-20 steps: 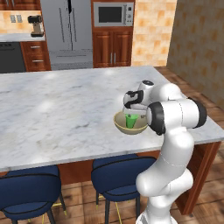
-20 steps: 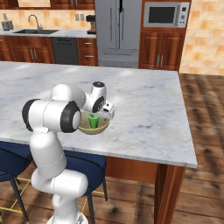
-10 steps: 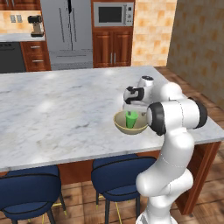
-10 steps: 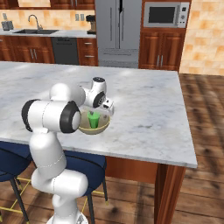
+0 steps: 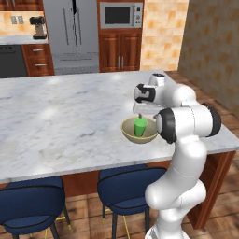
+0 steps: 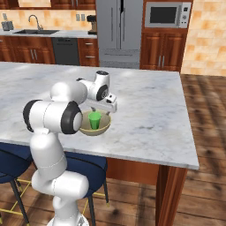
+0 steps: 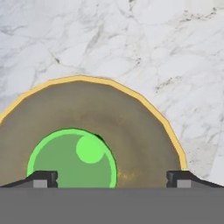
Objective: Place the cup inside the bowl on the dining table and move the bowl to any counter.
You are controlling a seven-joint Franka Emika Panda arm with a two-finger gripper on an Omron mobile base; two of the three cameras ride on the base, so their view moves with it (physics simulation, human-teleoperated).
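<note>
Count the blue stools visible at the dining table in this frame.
2. One stool is tucked under the table's near edge at the left; the other stool stands beside it, just left of the robot's base. More may be hidden beyond the frame.

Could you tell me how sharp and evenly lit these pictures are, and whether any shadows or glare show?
Left base view: sharp, evenly lit, no glare on the dining table. Right base view: the bowl throws only a faint shadow. Hand view: crisp; the cup is flat bright green, the open gripper cut off at the bottom edge.
</note>
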